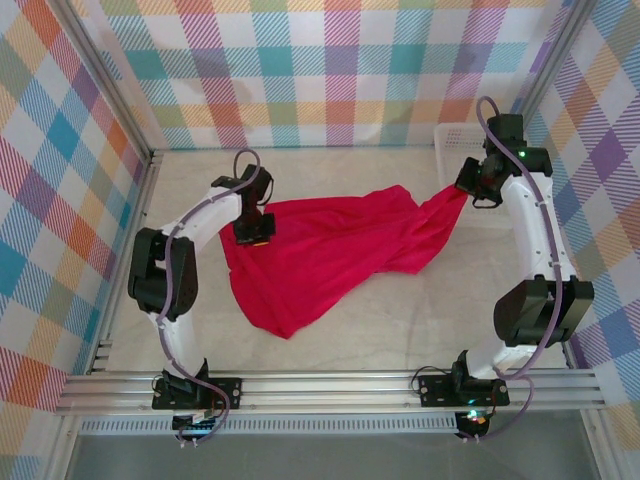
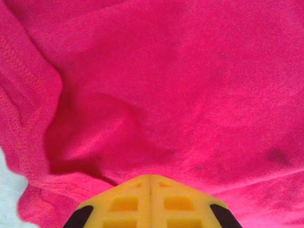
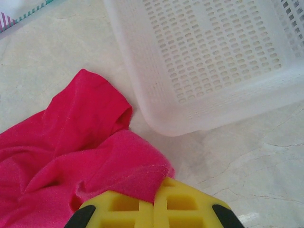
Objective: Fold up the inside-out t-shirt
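Red t-shirt pinched by right claw, underlayers hidden; white basket half behind right arm; pale marbled bench, plaid walls.

Bright red t-shirt, rumpled, spread diag. mid-scene, narrow end taut toward rear right.

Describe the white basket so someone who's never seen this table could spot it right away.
Start at the pale table and look to its far right corner, against the plaid wall. The basket sits there behind the right arm: rigid white plastic with slotted holes, unlike the soft red t-shirt spread beside it.
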Tool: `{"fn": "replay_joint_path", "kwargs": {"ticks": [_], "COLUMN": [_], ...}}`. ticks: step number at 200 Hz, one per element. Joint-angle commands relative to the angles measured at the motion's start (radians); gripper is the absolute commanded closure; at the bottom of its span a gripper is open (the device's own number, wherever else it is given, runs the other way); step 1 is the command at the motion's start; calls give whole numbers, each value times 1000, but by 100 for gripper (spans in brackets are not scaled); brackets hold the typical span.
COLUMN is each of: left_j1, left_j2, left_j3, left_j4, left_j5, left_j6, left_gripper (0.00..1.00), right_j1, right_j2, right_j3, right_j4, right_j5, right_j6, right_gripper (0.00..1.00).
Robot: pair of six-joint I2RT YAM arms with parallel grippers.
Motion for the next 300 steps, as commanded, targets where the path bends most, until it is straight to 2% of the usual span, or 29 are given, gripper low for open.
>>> {"fn": "replay_joint_path", "kwargs": {"ticks": [1,10,21,49,78,118,171,184,195,216,224,248,270,300], "left_j1": [-73,-114,-172,-285,-400,-424,-424,-424,-424,-424,-424,-421,-408,-307], "left_j2": [-130,-166,-212,-267,-273,-197,-62,-33,-19,-34,-54,-125,-182,-256], "left_j3": [-5,-45,-119,-263,-338,-421,-331,-338,-354,-352,-331,-185,38,338], "left_j4": [-98,-114,-96,-67,-55,21,16,21,26,-9,-44,-183,-306,-379], "left_j5": [-85,-86,-32,59,0,-22,-108,-106,-104,-137,-167,-269,-358,-381], "left_j6": [0,-35,-81,-258,-380,-427,-424,-424,-422,-414,-409,-365,-285,-144], "left_gripper": [87,84,81,79,62,56,53,55,61,92,100,100,100,100], "right_j1": [-5,-4,-4,-4,-5,-3,-3,-2,-2,-3,-2,-2,-3,-3], "right_j2": [1,0,-3,-9,-19,-25,-34,-32,-33,-31,-30,-19,-3,-1], "right_j3": [-19,-30,-49,-93,-134,-154,-143,-139,-136,-123,-115,-63,2,106], "right_j4": [14,21,35,58,81,93,87,82,81,79,77,51,17,-30], "right_j5": [-29,-45,-63,-93,-128,-149,-158,-158,-157,-155,-153,-133,-118,-112], "right_j6": [-13,-7,0,10,21,24,17,15,15,18,21,27,33,41], "right_gripper": [100,100,100,100,100,100,100,100,100,100,100,100,100,100]}}
